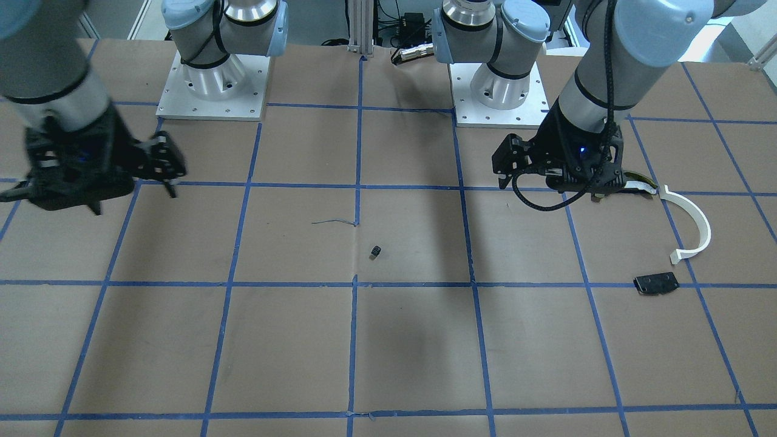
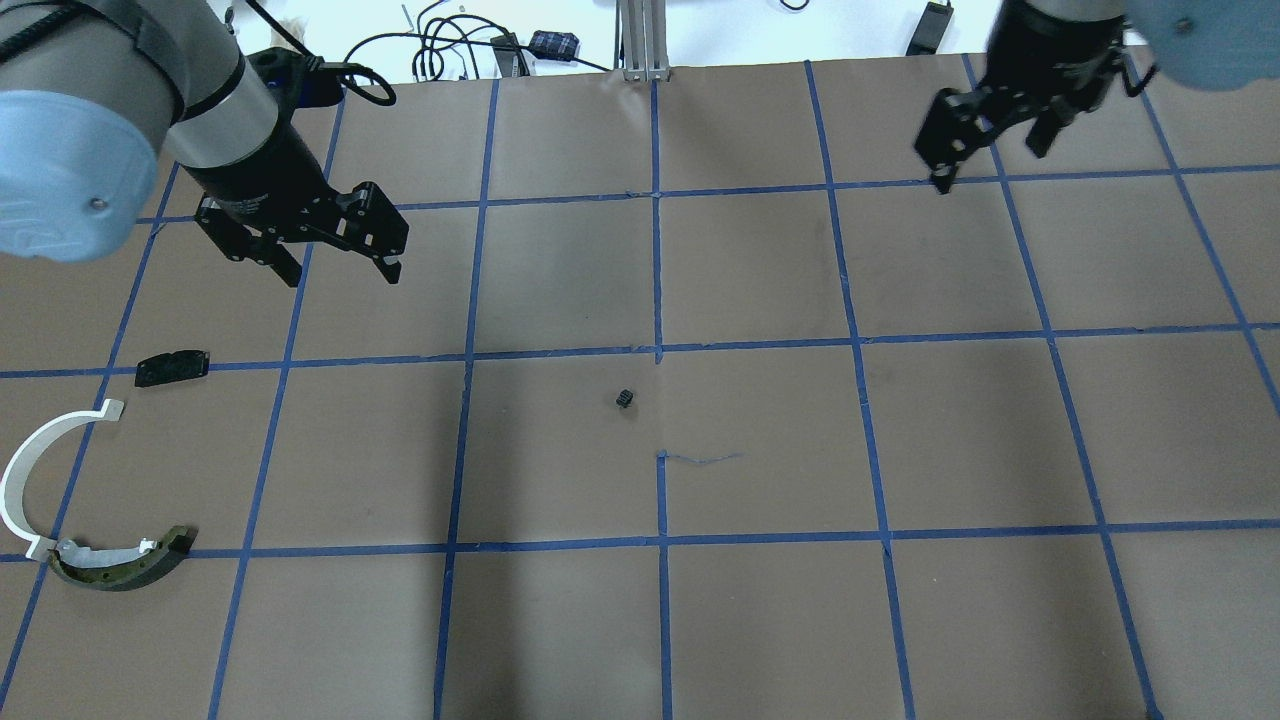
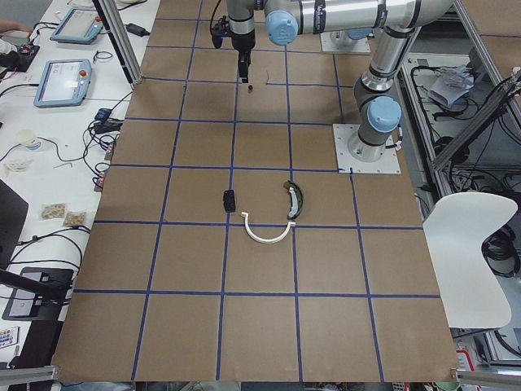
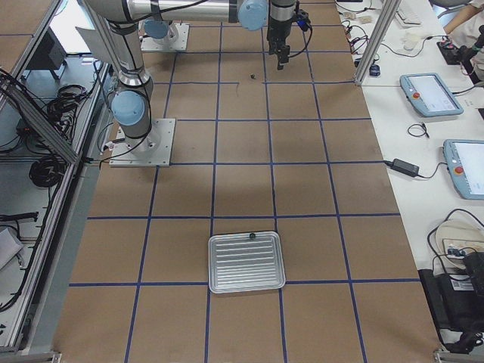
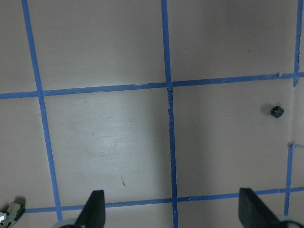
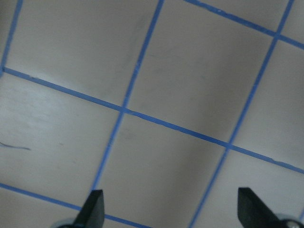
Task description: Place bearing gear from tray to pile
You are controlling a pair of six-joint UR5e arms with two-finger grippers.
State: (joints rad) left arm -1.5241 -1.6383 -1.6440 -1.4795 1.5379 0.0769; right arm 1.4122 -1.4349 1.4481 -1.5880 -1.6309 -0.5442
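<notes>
The bearing gear (image 2: 625, 399) lies mid-table, the pile (image 2: 120, 570) well apart at the robot's left, the tray (image 4: 246, 265) at its right.

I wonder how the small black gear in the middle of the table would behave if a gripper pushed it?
The gear is tiny beside the open left gripper, so probably very light and apt to skid on the smooth paper. It looks roundish and ridged, so it may roll if tipped on edge. It seems rigid, not floppy.

Bare paper (image 2: 760, 300) lies all around the small gear (image 2: 625, 398), while the pile's parts (white arc (image 2: 22, 470), dark curved piece (image 2: 125, 570), black plate (image 2: 172, 367)) lie on the table's left side, well apart.
</notes>
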